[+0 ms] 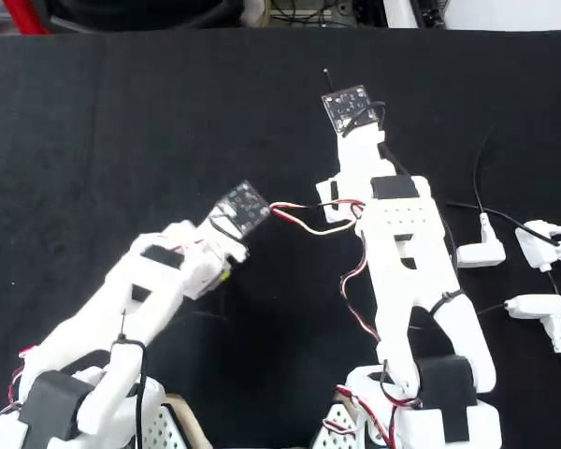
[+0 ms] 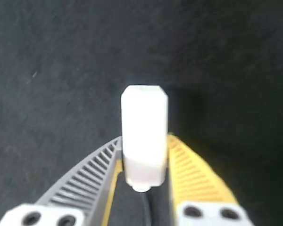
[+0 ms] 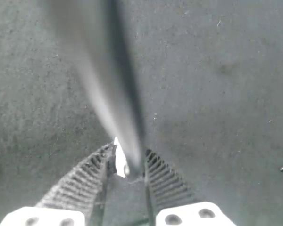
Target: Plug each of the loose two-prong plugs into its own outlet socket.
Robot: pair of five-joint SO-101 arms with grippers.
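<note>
Now left pincer point(image 2: 145, 141) clamps white plug point(image 2: 144, 125); right pincer point(image 3: 128, 154) clamps dark cable point(image 3: 117, 94).

Black table point(image 1: 122, 140) — three white plug pieces point(image 1: 535, 307), black cables point(image 1: 505, 217) along its right side

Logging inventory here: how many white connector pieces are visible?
4. Three lie on the table, right side: inner piece, outer piece, near piece. The fourth piece is in the left claw. The right claw, gripping a dark cable, may hide another.
</note>
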